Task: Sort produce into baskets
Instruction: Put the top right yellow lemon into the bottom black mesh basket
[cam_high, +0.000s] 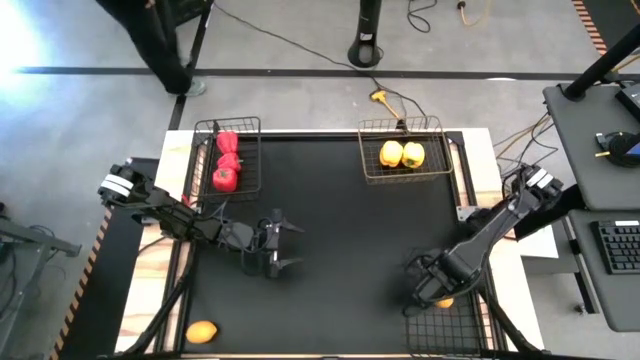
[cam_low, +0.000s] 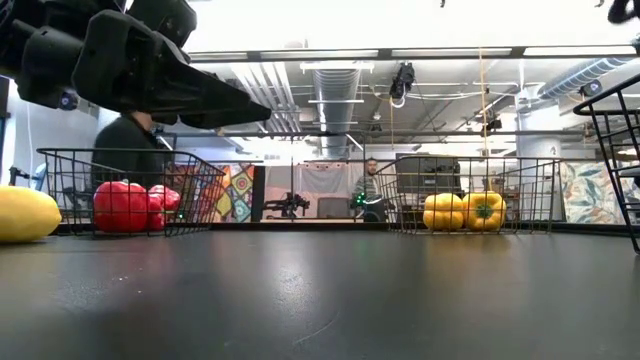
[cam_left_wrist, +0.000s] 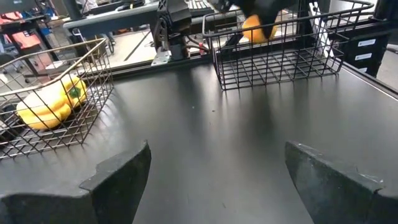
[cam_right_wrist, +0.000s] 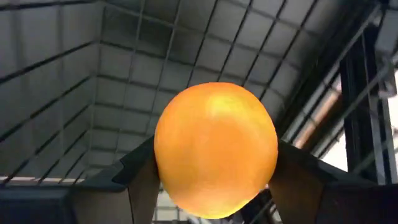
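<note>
Three wire baskets are sitting on the black table (cam_high: 330, 240). At the far left, a black wire basket (cam_high: 250, 128) is holding the red bell peppers (cam_high: 226, 161), lined up in a row; in the low view they are showing as a red cluster behind the mesh. At the far right, the tan-bronze wire basket (cam_high: 440, 170) is holding two yellow bell peppers (cam_high: 401, 154) resting side by side and touching. The second black wire basket (cam_high: 465, 330) is standing at the near right corner, and the right hand (cam_high: 432, 291) is reaching into it, its fingers clenched on an orange citrus fruit (cam_right_wrist: 216, 149); the right wrist view is showing the fruit filling the gap between the two dark fingers, with the basket's mesh floor and wall close behind it. Whether the fruit is touching the mesh cannot be told. The left hand (cam_high: 282, 245) is hovering over bare tabletop left of centre, its fingers (cam_left_wrist: 118, 180) spread wide and gripping nothing. Another orange-yellow citrus fruit (cam_high: 202, 331) is lying loose on the table near the front left corner, outside every basket and well apart from the left hand. A person (cam_low: 128, 150) is standing behind the table's far left side.
</note>
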